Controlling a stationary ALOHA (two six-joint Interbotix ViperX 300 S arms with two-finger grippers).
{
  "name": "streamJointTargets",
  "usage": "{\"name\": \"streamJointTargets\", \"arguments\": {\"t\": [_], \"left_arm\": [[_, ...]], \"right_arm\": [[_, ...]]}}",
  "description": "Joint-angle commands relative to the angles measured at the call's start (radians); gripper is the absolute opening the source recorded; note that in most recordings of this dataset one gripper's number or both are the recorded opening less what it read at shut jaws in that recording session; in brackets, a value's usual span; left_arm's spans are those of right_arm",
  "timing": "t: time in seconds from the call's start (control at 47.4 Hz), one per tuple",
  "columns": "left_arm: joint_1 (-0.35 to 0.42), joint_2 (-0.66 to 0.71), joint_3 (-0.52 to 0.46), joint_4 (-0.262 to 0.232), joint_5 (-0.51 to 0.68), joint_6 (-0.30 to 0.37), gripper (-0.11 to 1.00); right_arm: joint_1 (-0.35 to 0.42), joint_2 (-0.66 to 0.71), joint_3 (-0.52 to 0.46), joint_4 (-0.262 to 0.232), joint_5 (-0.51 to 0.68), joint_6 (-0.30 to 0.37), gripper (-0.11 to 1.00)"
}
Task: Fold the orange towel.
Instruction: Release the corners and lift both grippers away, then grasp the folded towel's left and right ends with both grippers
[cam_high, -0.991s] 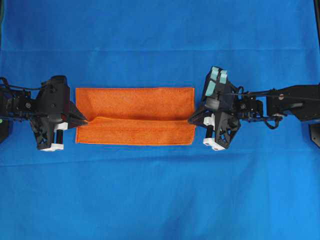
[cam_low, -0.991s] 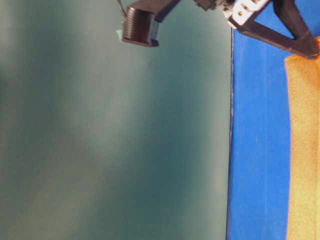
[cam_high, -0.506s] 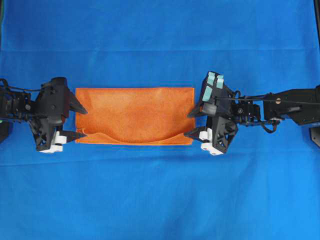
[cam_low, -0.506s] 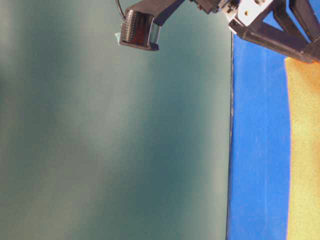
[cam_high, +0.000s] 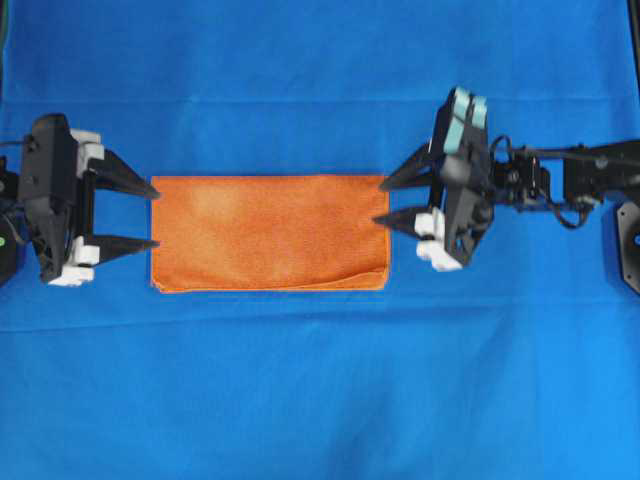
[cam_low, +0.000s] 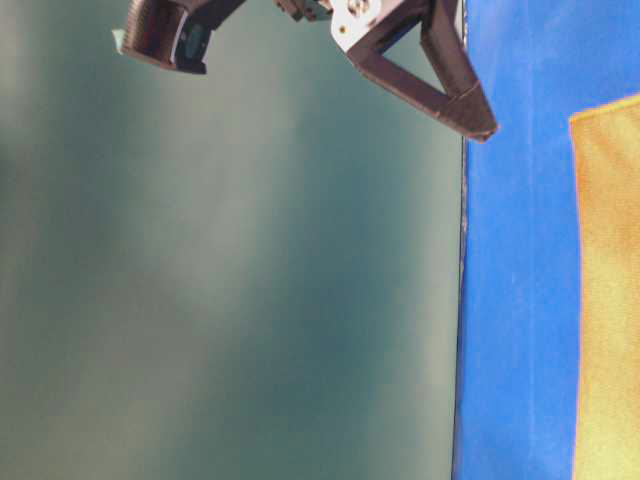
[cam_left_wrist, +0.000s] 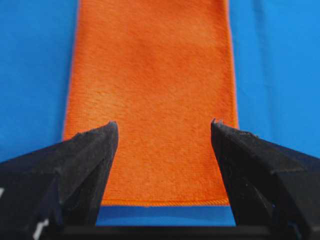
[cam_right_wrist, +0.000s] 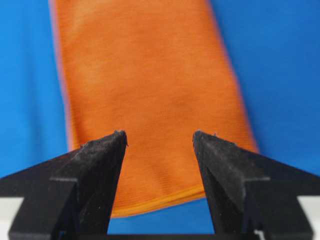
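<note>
orange towel (cam_high: 270, 232) folded flat | left gripper (cam_high: 152, 215) wide, empty | right gripper (cam_high: 378, 204) wide, empty

A blue cloth (cam_high: 320, 400) covers the table across the whole overhead view, smooth apart from faint creases running side to side. In the table-level view, which is turned on its side, its edge (cam_low: 463, 300) runs as a straight line top to bottom, and beyond it lies a blurred, dull grey-green backdrop (cam_low: 220, 300) with soft lighter patches.
</note>
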Motion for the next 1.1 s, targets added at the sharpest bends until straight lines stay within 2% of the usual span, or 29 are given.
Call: {"name": "streamJointTargets", "arguments": {"t": [0.0, 0.232, 0.548, 0.78, 0.865, 0.97, 1.076], "left_arm": [[0.015, 0.017, -0.014, 0.002, -0.005, 0.003, 0.69], [0.086, 0.150, -0.020, 0.002, -0.038, 0.005, 0.68], [0.222, 0.419, -0.014, 0.002, -0.216, 0.026, 0.68], [0.244, 0.465, -0.014, 0.002, -0.221, 0.026, 0.66], [0.247, 0.465, -0.012, 0.002, -0.222, 0.026, 0.58], [0.247, 0.465, -0.012, 0.002, -0.222, 0.026, 0.39], [0.247, 0.465, -0.011, 0.002, -0.221, 0.026, 0.24]], "right_arm": [[-0.014, -0.015, -0.011, -0.003, 0.003, -0.003, 0.60], [-0.051, 0.048, -0.015, -0.006, -0.003, -0.005, 0.60], [-0.130, 0.222, -0.032, -0.015, -0.060, -0.006, 0.60], [-0.124, 0.238, -0.034, -0.015, -0.064, -0.006, 0.59], [-0.121, 0.242, -0.037, -0.015, -0.066, -0.006, 0.59], [-0.112, 0.255, -0.043, -0.017, -0.080, -0.006, 0.57], [-0.107, 0.281, -0.051, -0.028, -0.107, -0.006, 0.46]]}}
